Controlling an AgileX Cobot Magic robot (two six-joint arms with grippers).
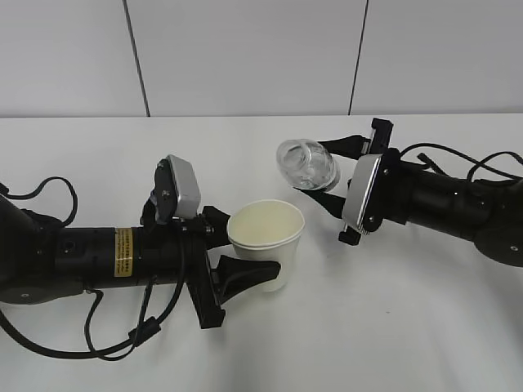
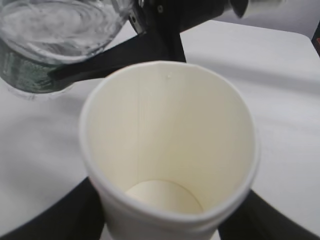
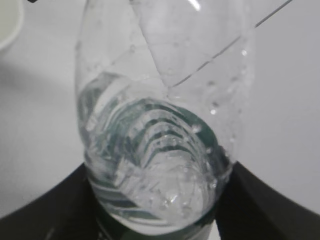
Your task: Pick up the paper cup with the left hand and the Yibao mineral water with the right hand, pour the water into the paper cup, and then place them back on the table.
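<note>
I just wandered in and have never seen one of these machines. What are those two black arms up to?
The left gripper holds a paper cup just above the white table. The right gripper holds a clear water bottle tipped on its side, up and to the right of the cup. The cup's inside looks dry, and no water is running out, so pouring apparently isn't underway.

Small tapered paper cup [image 1: 265, 237]: pale cream inside, whiter outer wall, plain, no print.
Clear ribbed plastic bottle [image 1: 307, 164]: colourless, green tint showing in wrist views.
Left black cylindrical arm [image 1: 98, 253]: yellow sticker with dark lettering, grey-white box on top.
Right black arm [image 1: 441, 200]: grey-white box, no sticker.
Large flat desk [image 1: 392, 327]: plain white.
Wall panels: pale grey, dark seams.
</note>
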